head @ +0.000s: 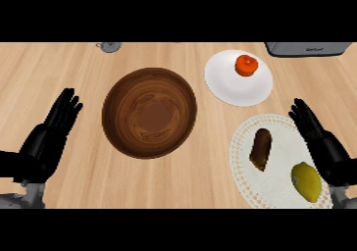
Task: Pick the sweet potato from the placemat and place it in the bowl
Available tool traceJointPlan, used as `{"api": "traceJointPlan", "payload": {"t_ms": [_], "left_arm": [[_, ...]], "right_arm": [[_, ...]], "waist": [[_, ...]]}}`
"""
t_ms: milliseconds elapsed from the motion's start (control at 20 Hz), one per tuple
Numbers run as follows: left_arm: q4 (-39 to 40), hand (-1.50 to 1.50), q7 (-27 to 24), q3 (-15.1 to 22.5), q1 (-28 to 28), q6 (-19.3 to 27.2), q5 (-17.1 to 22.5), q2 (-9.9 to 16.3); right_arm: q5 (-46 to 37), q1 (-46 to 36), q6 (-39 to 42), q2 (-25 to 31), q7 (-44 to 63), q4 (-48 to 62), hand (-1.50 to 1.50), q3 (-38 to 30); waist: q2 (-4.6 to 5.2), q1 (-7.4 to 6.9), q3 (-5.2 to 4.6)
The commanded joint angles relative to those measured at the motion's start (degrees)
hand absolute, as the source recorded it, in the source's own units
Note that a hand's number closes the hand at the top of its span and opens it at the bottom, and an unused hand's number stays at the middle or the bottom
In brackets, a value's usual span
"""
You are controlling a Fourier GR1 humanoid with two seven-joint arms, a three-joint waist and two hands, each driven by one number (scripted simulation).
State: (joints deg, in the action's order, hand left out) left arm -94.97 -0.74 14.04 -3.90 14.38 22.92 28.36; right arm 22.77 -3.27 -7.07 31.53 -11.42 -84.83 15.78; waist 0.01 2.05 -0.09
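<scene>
A dark brown sweet potato [260, 149] lies on the white lace placemat [272, 188] at the lower right. To its left stands the brown wooden bowl [117, 97], with nothing inside. My right hand [325, 147] is open at the placemat's right edge, fingers straight and pointing up, a little right of the sweet potato and not touching it. My left hand [49, 134] rests open at the left, well clear of the bowl.
A yellow lemon [306, 182] lies on the placemat below the sweet potato. A white plate [232, 86] with an orange fruit [246, 64] sits behind. A grey appliance [308, 48] stands at the back right, a small metal object [108, 46] at the back left.
</scene>
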Motion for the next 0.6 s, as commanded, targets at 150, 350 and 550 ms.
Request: {"api": "traceJointPlan", "payload": {"t_ms": [150,350,550], "left_arm": [[3.3,0.00,4.3,-1.6,-2.2,-3.7,-0.1,5.0],[3.5,0.00,5.3,-0.2,-1.8,-3.2,-0.4,4.1],[5.9,0.00,7.7,0.5,-3.8,-5.4,1.1,3.5]], "right_arm": [[-14.1,0.0,-27.1,-2.5,10.0,1.3,1.50,-1.6],[-30.5,4.2,-29.8,13.6,11.8,11.5,1.50,1.0],[-42.1,2.0,-49.6,-0.7,17.1,9.2,-1.50,7.2]], "waist": [[-0.06,-0.84,-0.29],[1.65,-0.72,-1.88],[0.50,-1.64,-0.43]]}}
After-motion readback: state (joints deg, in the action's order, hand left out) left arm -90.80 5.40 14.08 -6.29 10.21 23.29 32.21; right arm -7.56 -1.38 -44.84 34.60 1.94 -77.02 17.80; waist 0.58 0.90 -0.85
